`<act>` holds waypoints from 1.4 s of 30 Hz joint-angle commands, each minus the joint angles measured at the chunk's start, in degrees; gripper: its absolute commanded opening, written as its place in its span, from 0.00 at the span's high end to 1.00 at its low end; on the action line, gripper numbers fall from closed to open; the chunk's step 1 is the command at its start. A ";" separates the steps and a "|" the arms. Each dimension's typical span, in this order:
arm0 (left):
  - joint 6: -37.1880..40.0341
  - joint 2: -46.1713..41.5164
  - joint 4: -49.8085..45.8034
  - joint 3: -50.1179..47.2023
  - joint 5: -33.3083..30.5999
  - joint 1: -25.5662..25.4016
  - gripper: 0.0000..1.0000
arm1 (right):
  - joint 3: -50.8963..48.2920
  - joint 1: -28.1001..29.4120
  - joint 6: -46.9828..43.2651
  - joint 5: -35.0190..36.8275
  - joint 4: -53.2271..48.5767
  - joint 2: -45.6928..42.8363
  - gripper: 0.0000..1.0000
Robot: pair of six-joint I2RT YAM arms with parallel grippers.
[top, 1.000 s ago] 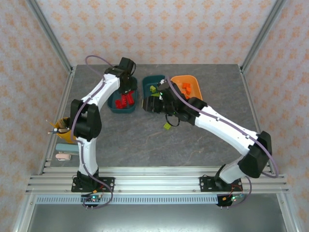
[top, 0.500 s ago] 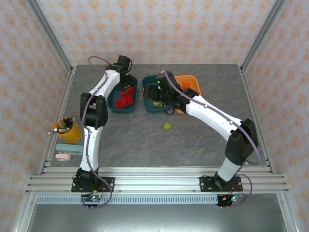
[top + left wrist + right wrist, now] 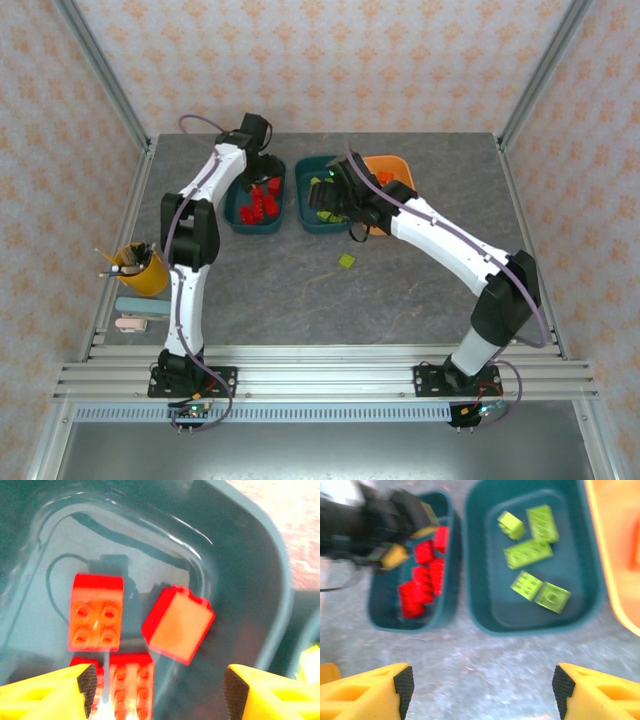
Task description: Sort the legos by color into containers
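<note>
My left gripper [image 3: 263,178] hangs open over the left teal tub [image 3: 236,212], which holds several red legos [image 3: 258,206]. In the left wrist view the left gripper [image 3: 160,690] is open with nothing between its pads, and a red brick [image 3: 178,624] lies tilted on the tub floor beside another red brick [image 3: 96,612]. My right gripper [image 3: 338,205] is open above the front of the middle teal tub [image 3: 308,222]. In the right wrist view the right gripper [image 3: 482,690] frames bare table in front of that tub [image 3: 475,580], which holds several green legos [image 3: 527,554]. One green lego [image 3: 346,261] lies loose on the table.
The orange tub [image 3: 402,166] stands right of the middle one, partly under the right arm. A yellow pencil cup [image 3: 140,270] and a pale stapler-like thing [image 3: 135,312] sit at the left table edge. Metal frame posts rise at the back corners.
The left gripper has opened over the left tub and a red brick now lies loose under it. The right arm shifted slightly over the middle tub, its jaws a little wider.
</note>
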 commanded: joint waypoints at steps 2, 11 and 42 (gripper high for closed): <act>-1.02 -19.02 1.23 -10.50 -3.22 -3.57 0.25 | -6.86 -0.28 6.12 2.85 -11.56 -1.15 0.22; -6.87 -49.20 7.73 -45.36 -3.01 -14.73 0.23 | -11.45 -0.89 19.99 0.09 -8.22 5.56 0.24; -16.17 -87.35 3.02 -71.59 -2.56 -23.41 0.20 | -8.69 -1.18 24.94 -0.12 -3.78 16.98 0.69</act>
